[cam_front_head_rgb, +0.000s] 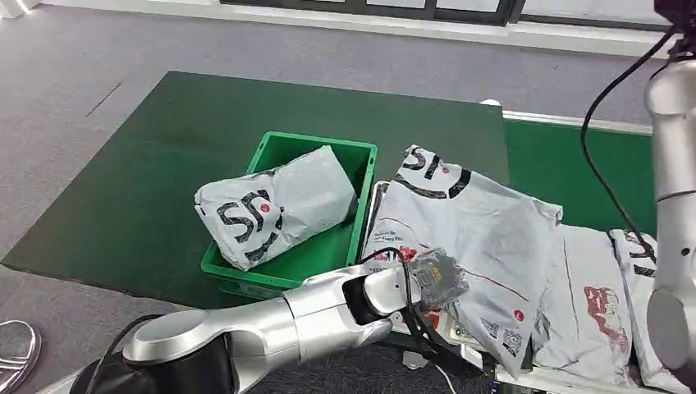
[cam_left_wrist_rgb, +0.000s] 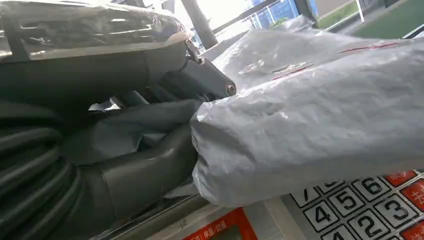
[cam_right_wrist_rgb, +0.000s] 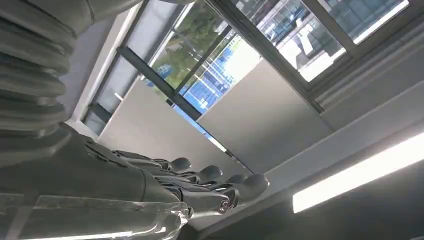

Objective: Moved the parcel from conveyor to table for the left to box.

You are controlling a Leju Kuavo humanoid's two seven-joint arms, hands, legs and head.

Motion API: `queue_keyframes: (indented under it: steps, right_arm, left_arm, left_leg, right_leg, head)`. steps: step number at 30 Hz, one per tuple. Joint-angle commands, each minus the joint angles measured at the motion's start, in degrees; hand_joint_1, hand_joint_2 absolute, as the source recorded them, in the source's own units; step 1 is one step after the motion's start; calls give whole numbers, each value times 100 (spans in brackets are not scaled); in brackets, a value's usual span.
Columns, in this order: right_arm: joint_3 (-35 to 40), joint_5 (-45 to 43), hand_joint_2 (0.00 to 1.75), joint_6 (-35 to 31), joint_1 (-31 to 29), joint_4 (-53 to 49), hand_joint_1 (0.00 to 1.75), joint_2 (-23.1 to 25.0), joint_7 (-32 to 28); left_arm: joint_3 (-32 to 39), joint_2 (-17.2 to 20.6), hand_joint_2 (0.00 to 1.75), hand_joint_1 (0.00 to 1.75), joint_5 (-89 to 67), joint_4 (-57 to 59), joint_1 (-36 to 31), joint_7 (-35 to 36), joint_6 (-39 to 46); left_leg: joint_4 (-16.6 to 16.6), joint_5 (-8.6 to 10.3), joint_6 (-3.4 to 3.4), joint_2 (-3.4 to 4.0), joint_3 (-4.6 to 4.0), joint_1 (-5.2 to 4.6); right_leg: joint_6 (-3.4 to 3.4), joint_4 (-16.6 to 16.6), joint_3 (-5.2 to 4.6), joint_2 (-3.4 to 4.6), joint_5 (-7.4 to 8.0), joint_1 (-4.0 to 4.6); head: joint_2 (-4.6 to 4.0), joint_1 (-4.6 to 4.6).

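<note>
Parcel (cam_front_head_rgb: 468, 222) lying on table right of green box (cam_front_head_rgb: 361, 176), near edge gripped by left hand (cam_front_head_rgb: 435, 279). Right hand (cam_right_wrist_rgb: 200, 185) raised, empty, fingers apart. Boxing step in hand; next: lift, carry left, release over box.

Left arm (cam_front_head_rgb: 246, 332) comes in low from bottom left, forearm stretched across toward centre, silver with a dark cable looped at the wrist. Left hand (cam_front_head_rgb: 435, 279) wrapped in clear film, thumb (cam_left_wrist_rgb: 145, 175) and darker fingers (cam_left_wrist_rgb: 200, 80) closed on a grey parcel (cam_left_wrist_rgb: 310, 115). Right arm (cam_front_head_rgb: 673, 205) stands upright along the right edge, cable trailing beside it. Right hand (cam_right_wrist_rgb: 200, 187) raised, pointing at the ceiling, fingers (cam_right_wrist_rgb: 250, 182) side by side, only slightly bent, holding nothing.
</note>
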Motion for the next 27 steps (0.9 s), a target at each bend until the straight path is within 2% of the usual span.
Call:
queue_keyframes:
  steps: [1, 11, 18, 24, 27]
  right_arm:
    - [229, -11, 175, -38, -151, 174, 0, -95, -18]
    - [244, -181, 175, -94, 163, -165, 0, -123, -211]
    - [287, -235, 175, -206, 661, -935, 0, -217, -182]
    - [277, -257, 175, -204, 703, -1017, 0, -239, -170]
    - [277, -365, 175, -264, 1173, -1588, 0, -374, -197]
  left_arm:
    - [-203, 114, 175, 169, 70, 70, -236, -25, 93]
    - [266, 114, 175, 175, 337, 205, -284, -341, 955]
    - [499, 114, 175, 175, 428, 170, -288, -555, 1145]
    - [520, 114, 175, 175, 419, 156, -279, -556, 1185]
    - [618, 114, 175, 175, 368, 142, -284, -562, 1183]
  left_leg:
    - [1, 7, -1, 6, -17, 1]
    - [0, 8, -1, 12, -18, 1]
    - [1, 4, -1, 7, -10, 1]
    - [3, 8, -1, 8, -22, 2]
    - [3, 6, -1, 5, -19, 2]
  right_leg:
    - [-7, 0, -18, 5, 9, 2]
    - [-8, -1, -22, 11, 13, 2]
    - [-5, 1, -12, 6, 6, 1]
    - [-6, 0, -22, 7, 11, 3]
    - [-5, 1, -18, 4, 8, 2]
  head:
    - [0, 0]
    - [0, 0]
    - [0, 0]
    - [0, 0]
    - [0, 0]
